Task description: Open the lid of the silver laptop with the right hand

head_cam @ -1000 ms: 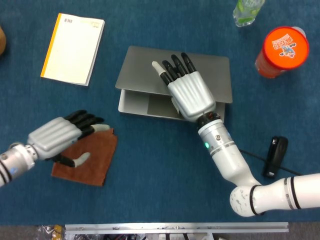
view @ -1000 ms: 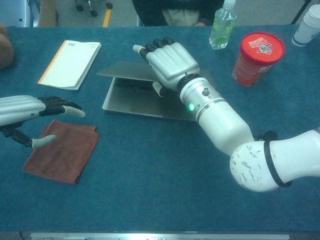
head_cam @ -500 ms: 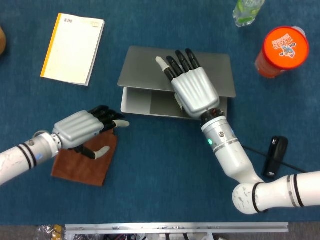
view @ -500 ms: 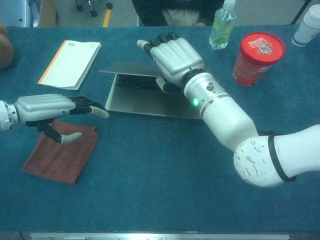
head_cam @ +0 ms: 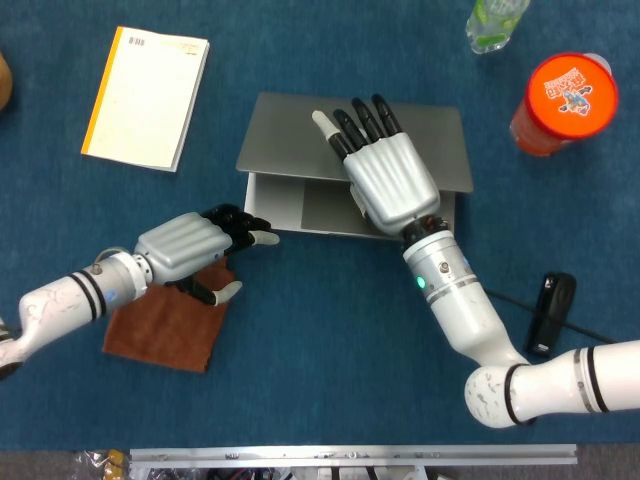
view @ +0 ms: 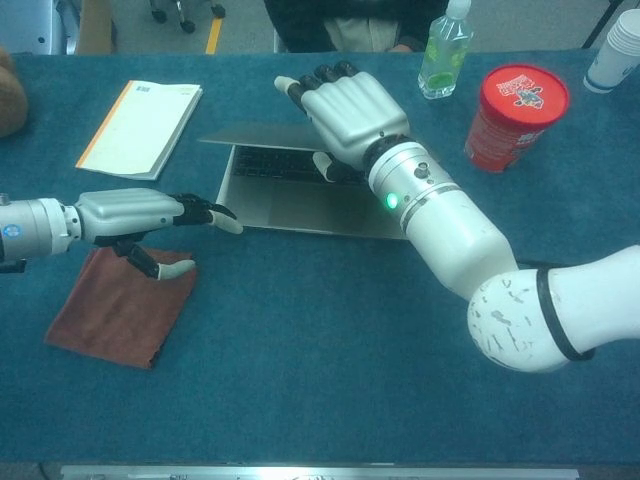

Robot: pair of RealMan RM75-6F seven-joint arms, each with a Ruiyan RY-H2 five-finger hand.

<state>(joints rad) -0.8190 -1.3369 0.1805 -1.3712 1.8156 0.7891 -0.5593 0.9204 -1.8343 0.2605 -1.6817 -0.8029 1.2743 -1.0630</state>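
Silver laptop [head_cam: 300,205] sits mid-table, lid [head_cam: 280,140] cracked partway. Right hand [head_cam: 385,180] grasps the lid's front edge, thumb under, to lever it up. Left hand [head_cam: 195,245], empty with fingers apart, reaches at the base corner, probably to brace. Notebook [head_cam: 145,95], brown cloth [head_cam: 165,335], orange cup [head_cam: 565,100] and bottle [head_cam: 495,22] sit clear of the swing.

One silver laptop [head_cam: 300,150] on the table, and one notebook [head_cam: 146,96] with a yellow spine. One brown cloth [head_cam: 165,335]. One clear plastic bottle [head_cam: 494,23] at the far edge, one red tub [head_cam: 563,100] with an orange printed lid, and one stack of paper cups [view: 617,50] in the chest view. One small black device [head_cam: 551,312], cable attached. Two robot hands: left hand [head_cam: 190,248], right hand [head_cam: 388,180].
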